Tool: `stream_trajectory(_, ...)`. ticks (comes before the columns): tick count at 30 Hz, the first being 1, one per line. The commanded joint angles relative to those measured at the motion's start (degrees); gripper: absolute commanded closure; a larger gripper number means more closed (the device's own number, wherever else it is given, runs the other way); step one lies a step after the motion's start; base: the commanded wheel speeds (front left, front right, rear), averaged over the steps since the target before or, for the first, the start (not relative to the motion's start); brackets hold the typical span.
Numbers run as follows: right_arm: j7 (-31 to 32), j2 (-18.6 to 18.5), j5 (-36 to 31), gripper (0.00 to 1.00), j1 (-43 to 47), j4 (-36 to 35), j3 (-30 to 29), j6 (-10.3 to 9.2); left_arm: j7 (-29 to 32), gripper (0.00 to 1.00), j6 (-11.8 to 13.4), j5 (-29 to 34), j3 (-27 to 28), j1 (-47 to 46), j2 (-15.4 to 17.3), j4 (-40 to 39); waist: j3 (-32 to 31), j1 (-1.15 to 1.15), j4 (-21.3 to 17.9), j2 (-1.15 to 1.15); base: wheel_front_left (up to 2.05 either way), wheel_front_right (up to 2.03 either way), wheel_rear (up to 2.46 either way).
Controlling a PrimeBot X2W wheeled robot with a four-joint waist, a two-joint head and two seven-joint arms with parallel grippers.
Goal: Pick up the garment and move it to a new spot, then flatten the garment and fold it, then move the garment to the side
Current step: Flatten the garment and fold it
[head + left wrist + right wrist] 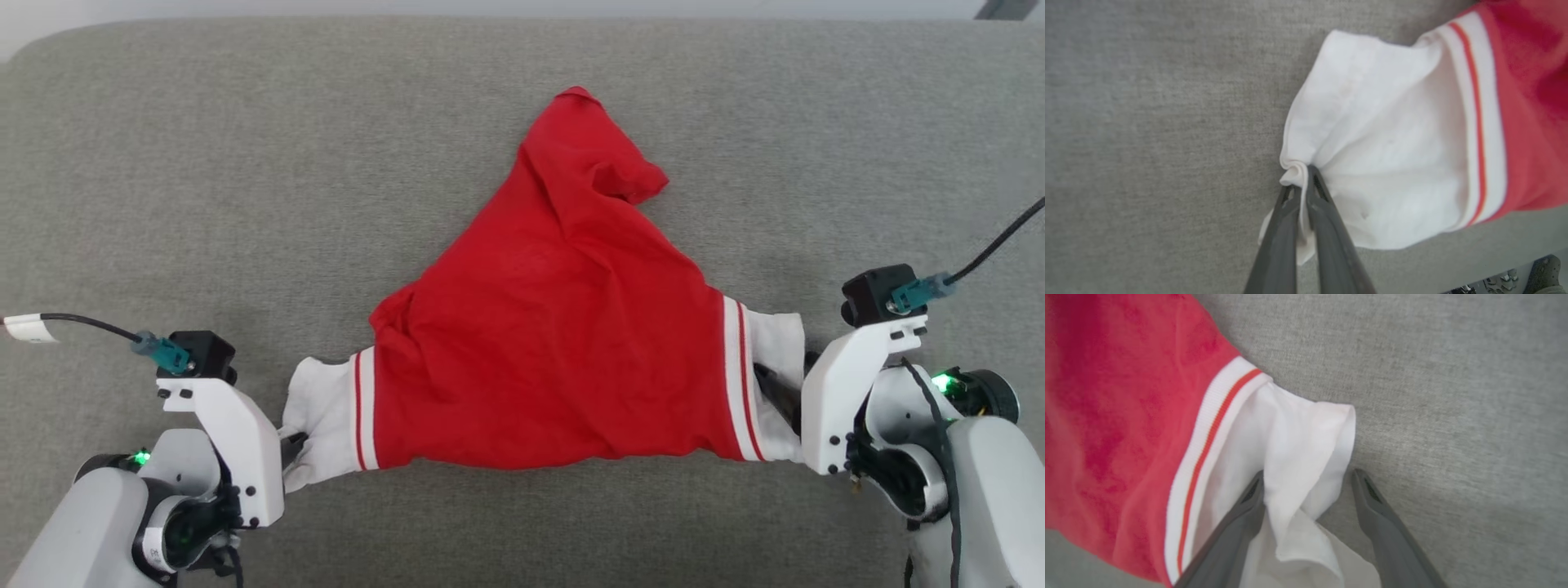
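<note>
At the lower left of the head view, our left gripper (292,441) is clamped on the outer edge of the white left sleeve (326,404). The left wrist view shows the two dark fingers pressed together with a pinch of cloth between their tips.

From there the red T-shirt (555,351) spreads across the middle of the grey fabric surface (163,204). Its sleeve-to-sleeve line runs straight across the frame between our two arms. The body narrows up the frame to a bunched, creased tip (581,102), so it lies as a rough triangle, not flat.

At the lower right, our right gripper (780,392) stands at the white right sleeve (775,339). In the right wrist view its fingers are spread apart. The sleeve cloth hangs between them, leaning on the left-hand finger and clear of the other, so nothing is pinched.

We judge that the coming move turns on this side. The cloth already lies inside the spread fingers, so closing in place should catch it. Then both arms could draw the shirt flat.
</note>
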Motion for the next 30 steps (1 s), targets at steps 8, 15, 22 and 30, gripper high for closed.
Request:
stream_trajectory(8, 4.1, -0.9, 1.2, 1.0, -0.1, 10.4, 6.1, 0.03, -0.4, 1.0, -1.2, -0.2, -2.3, 0.6, -2.1, 2.1, 0.1, 0.0, 2.1, 0.0, 0.0, 0.0, 0.0)
stream_trajectory(15, 4.8, -2.8, 3.5, 1.0, -3.8, 8.2, 3.3, 0.0, -0.1, 1.0, -1.3, -1.7, -0.1, -1.8, -0.6, 0.2, -0.7, 0.0, 2.1, 0.0, 0.0, 0.0, 0.0)
stream_trajectory(22, 8.6, -3.5, 7.4, 1.0, -7.3, -0.1, 0.9, 0.0, 4.3, 1.0, 0.5, -3.6, 3.2, -5.7, 3.2, -6.0, -2.5, 0.0, 1.4, 0.0, 0.0, 0.0, 0.0)
stream_trajectory(30, 12.8, -4.1, 10.5, 1.0, -12.5, -8.0, -1.1, 0.0, 11.8, 1.0, 3.4, -5.0, 5.9, -14.7, 7.5, -13.5, -4.2, 0.0, 1.2, 0.0, 0.0, 0.0, 0.0)
